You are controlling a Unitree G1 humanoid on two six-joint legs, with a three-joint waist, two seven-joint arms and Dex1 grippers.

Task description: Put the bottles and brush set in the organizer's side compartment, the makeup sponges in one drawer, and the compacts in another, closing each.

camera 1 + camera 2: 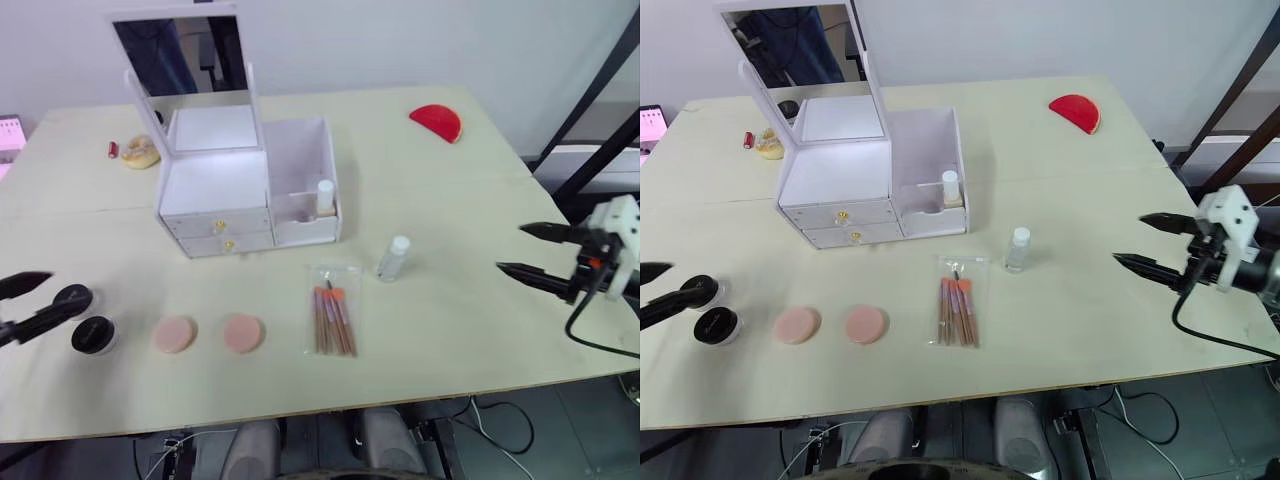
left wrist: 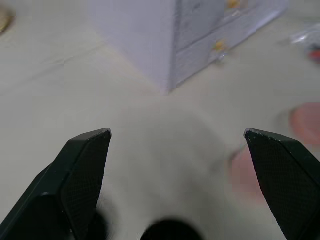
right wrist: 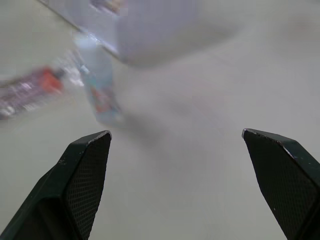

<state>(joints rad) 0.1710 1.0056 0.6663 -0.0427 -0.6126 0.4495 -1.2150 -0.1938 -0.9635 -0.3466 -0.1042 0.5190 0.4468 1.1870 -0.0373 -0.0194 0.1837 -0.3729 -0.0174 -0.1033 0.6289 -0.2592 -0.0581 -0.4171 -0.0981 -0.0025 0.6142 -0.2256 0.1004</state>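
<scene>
Organizer (image 1: 215,195): white, at the middle of the desk (image 1: 450,300), mirror lid raised; two drawers with gold knobs face the robot, both shut; open side compartment (image 1: 300,170) on its right.
Bottle in compartment (image 1: 325,197): upright in the front corner of the side compartment, already placed.
Brush set (image 1: 333,318): clear sleeve lying flat in front of the organizer, long axis running away from the robot, roughly midway between the two arms.
Loose bottle (image 1: 394,257): upright, white cap, just right of the brush set and nearer the right arm; it lies ahead of the right jaws and to the robot's left of them.
Makeup sponges (image 1: 174,334) and (image 1: 243,333): two pink rounds side by side, left of the brush set.
Compact (image 1: 92,334): black, round, beside the left jaws.
Right gripper (image 1: 523,250): jaws wide apart, holding nothing, well apart from the loose bottle.
Left gripper (image 1: 45,300): jaws apart, empty.
Hard to make out: a second dark round (image 1: 72,297) sits at the left jaws; whether it is another compact cannot be told.
</scene>
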